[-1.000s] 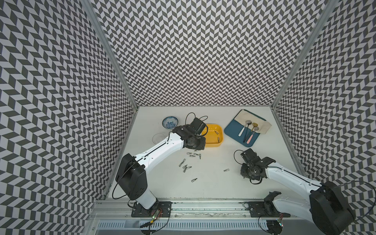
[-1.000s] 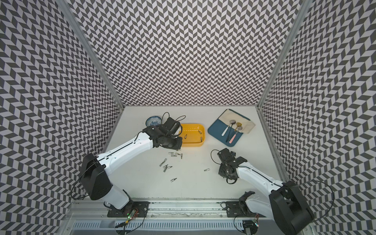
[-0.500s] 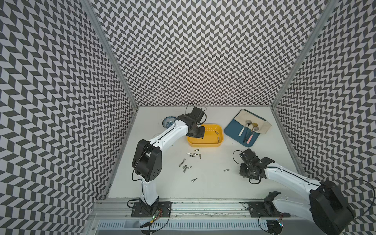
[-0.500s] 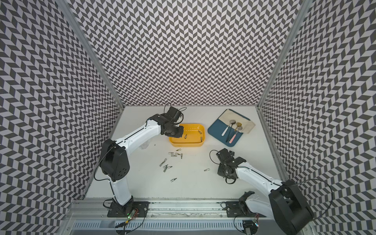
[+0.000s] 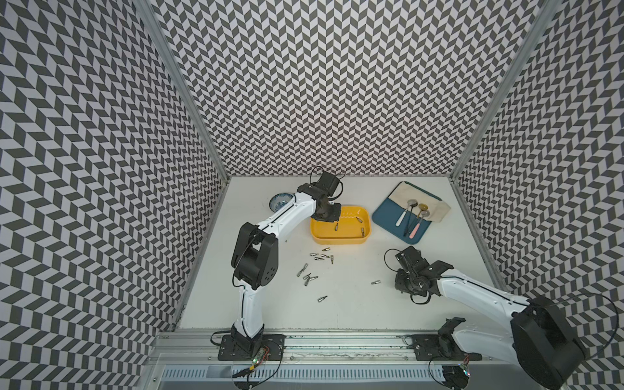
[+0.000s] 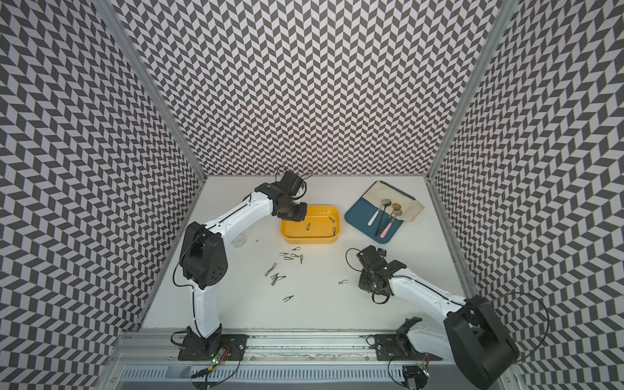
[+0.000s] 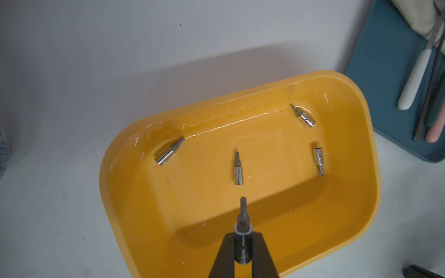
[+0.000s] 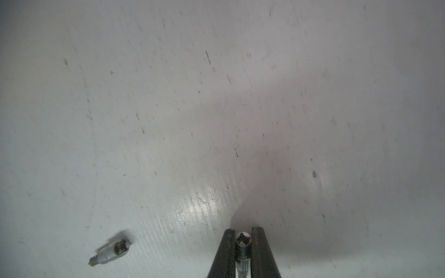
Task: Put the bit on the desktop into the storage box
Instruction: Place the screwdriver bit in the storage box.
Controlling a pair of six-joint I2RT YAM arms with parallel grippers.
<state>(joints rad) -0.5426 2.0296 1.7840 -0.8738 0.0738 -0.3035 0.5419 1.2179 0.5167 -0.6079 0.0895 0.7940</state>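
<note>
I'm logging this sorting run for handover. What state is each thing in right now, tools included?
left tool: shut on a bit, over the storage box.
right tool: shut on another bit, low near the desktop.
storage box: holds four loose bits, lying flat.
desktop bits: scattered, lying loose, not yet stowed.
tray: holds a cloth and spoons.
bowl: open side up, partly hidden by the left arm.

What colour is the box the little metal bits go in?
The storage box is bright yellow, clearest in the left wrist view.
</note>
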